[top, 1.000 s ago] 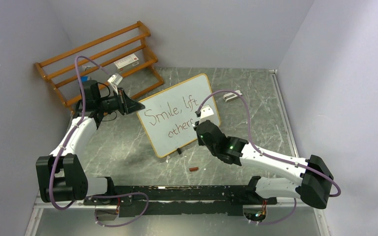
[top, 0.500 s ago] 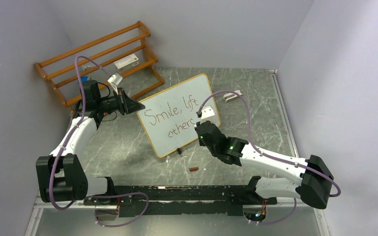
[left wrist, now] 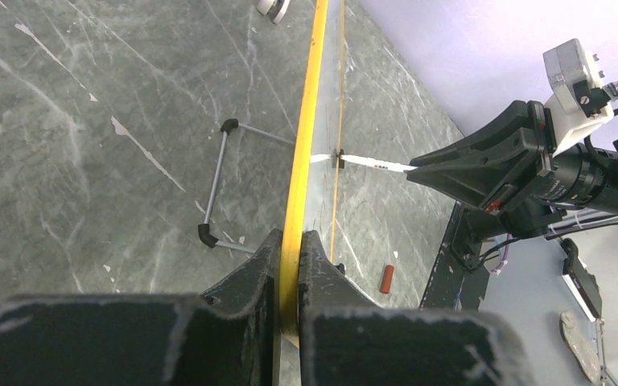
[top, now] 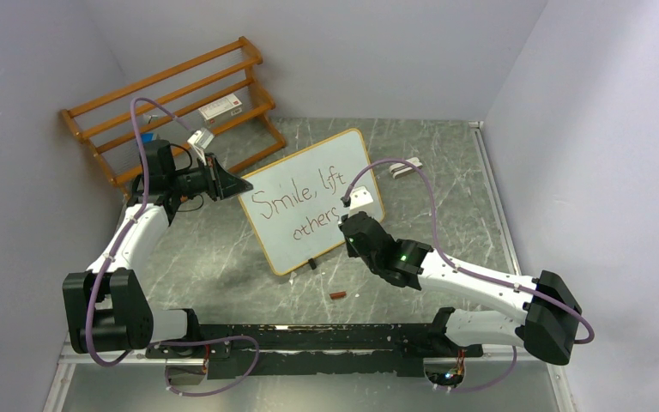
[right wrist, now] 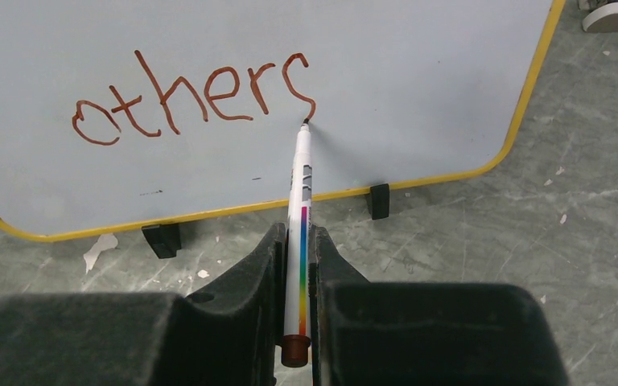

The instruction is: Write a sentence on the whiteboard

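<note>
The whiteboard (top: 343,163) stands tilted at the middle of the table and bears the sentence (top: 296,202) "Smile, lift others" in two lines. My left gripper (top: 238,185) is shut on the board's left edge. In the left wrist view the yellow frame (left wrist: 310,104) runs between that gripper's (left wrist: 290,241) fingers. My right gripper (top: 343,225) is shut on a white marker (right wrist: 302,185). The marker's tip touches the board at the tail of the last letter of "others" (right wrist: 193,92). The marker (left wrist: 370,163) also shows in the left wrist view.
An orange-brown wooden rack (top: 172,94) stands at the back left with a small box (top: 221,107) on it. A red-brown cap (top: 337,295) lies on the table in front of the board. A small white object (top: 406,167) lies right of the board. Walls close in on both sides.
The right gripper has eased slightly toward the near edge, and the marker tip has traced down the tail of the last "s". The left arm and the board have not moved.
</note>
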Motion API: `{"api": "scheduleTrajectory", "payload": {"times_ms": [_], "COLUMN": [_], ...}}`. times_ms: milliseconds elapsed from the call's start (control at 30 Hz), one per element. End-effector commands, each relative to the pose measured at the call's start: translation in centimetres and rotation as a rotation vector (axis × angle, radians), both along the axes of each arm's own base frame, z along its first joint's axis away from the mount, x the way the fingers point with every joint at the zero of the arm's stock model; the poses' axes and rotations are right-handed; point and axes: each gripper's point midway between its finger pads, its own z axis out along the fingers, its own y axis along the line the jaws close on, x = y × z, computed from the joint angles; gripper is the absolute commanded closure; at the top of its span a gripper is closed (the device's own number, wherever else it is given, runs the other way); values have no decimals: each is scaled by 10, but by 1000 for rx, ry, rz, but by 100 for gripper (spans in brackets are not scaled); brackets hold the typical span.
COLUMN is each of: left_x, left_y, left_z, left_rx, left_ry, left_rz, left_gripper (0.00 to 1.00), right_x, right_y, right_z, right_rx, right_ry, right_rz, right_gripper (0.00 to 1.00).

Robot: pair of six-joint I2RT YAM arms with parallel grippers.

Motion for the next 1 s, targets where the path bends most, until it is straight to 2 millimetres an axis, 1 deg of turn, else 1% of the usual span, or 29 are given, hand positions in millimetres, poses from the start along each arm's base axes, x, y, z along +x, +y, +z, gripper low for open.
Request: {"api": "scheduleTrajectory", "payload": {"times_ms": [0,200,433,633,767,967], "left_x": [14,14,14,14,14,14], "left_y": [19,19,19,19,19,19], "left_z": [-54,-53,-53,-53,-53,-54], "left_rx": [151,150,150,150,152,153], "left_ry": [84,84,83,83,85,87], "left_rz": [129,130,128,129,130,131], "left_gripper": [95,95,95,95,95,95], "right_x": [0,1,0,1,2,5], "right_y": [12,15,17,10,-1,-19], "right_z": [4,12,17,23,25,18], "right_rx": [50,80,106,117,103,71], "right_ry": [12,-5,-11,-35,-49,-39], "right_rz": [26,33,40,13,-27,-92], "right_gripper": [100,100,100,100,100,100]}}
